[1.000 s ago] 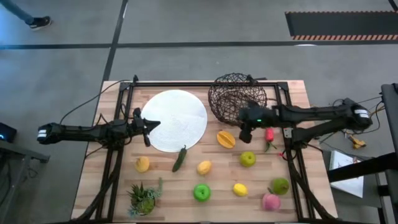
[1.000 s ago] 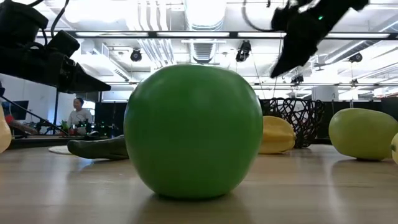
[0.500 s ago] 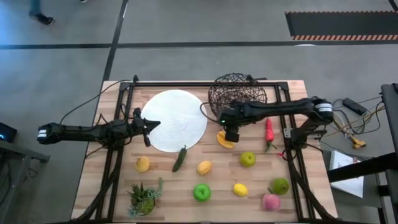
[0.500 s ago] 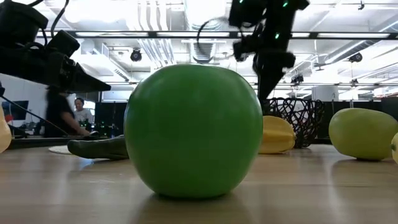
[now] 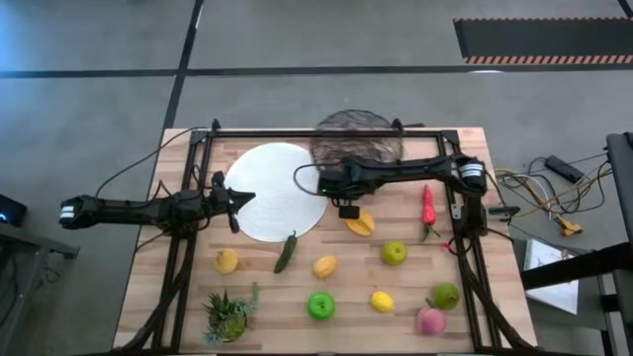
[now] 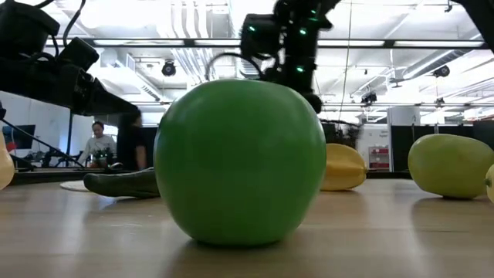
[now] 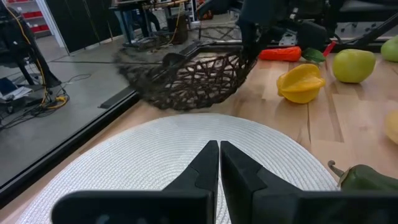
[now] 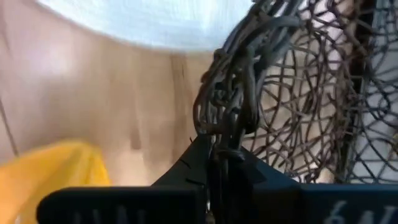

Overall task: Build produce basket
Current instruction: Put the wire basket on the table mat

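The dark wire-mesh basket [image 5: 356, 138] is at the table's far side, beside the white plate [image 5: 277, 188], and shows blurred and tilted [image 7: 186, 78]. My right gripper [image 5: 346, 203] is at its near rim, shut on it [image 8: 219, 155]. My left gripper [image 5: 237, 198] hovers shut over the plate's left part [image 7: 219, 155]. The produce lies on the near half: an orange-yellow piece [image 5: 359, 222], a red pepper [image 5: 427, 208], a dark green pepper [image 5: 285, 252], green apples [image 5: 394, 254] [image 5: 320, 306], yellow pieces [image 5: 324, 266] and a pink one [image 5: 430, 319]. My right gripper pinches the basket's woven rim [image 8: 227, 124] between its two fingers, on the side nearest the orange-yellow piece. It comes from above, pointing down [image 7: 252, 37]. The basket hangs tilted from the hold; whether its underside touches the table, I cannot tell.
A small spiky potted plant [image 5: 227, 314] stands at the near left corner. A black frame rail [image 5: 326, 132] runs along the table's far edge, with rails down both sides. The big green apple [image 6: 239, 162] fills the low view. People show in the room behind.
My right gripper has travelled toward the table's left, along the basket's near rim. In the last half second the basket has shifted left with it, toward the white plate, and tipped. The low view shows it gone from where it stood.
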{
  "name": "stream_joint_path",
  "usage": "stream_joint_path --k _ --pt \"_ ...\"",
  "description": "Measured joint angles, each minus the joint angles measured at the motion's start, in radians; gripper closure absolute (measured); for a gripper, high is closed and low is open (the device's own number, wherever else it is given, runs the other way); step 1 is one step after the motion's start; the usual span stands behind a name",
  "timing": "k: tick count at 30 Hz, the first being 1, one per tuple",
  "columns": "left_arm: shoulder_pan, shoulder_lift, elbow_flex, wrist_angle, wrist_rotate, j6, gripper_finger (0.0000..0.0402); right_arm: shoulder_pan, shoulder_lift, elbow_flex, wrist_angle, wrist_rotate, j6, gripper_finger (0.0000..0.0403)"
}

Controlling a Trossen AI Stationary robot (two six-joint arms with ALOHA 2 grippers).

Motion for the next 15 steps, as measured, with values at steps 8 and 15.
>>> stream_joint_path --k 8,15 --pt "0.000 0.000 0.000 0.000 0.000 0.000 0.0401 0.042 0.150 0.301 0.021 0.012 -0.179 0.0389" --pt "0.000 0.000 0.000 0.000 0.000 0.000 0.0401 0.075 0.347 0.577 0.018 -0.076 -0.275 0.0389"
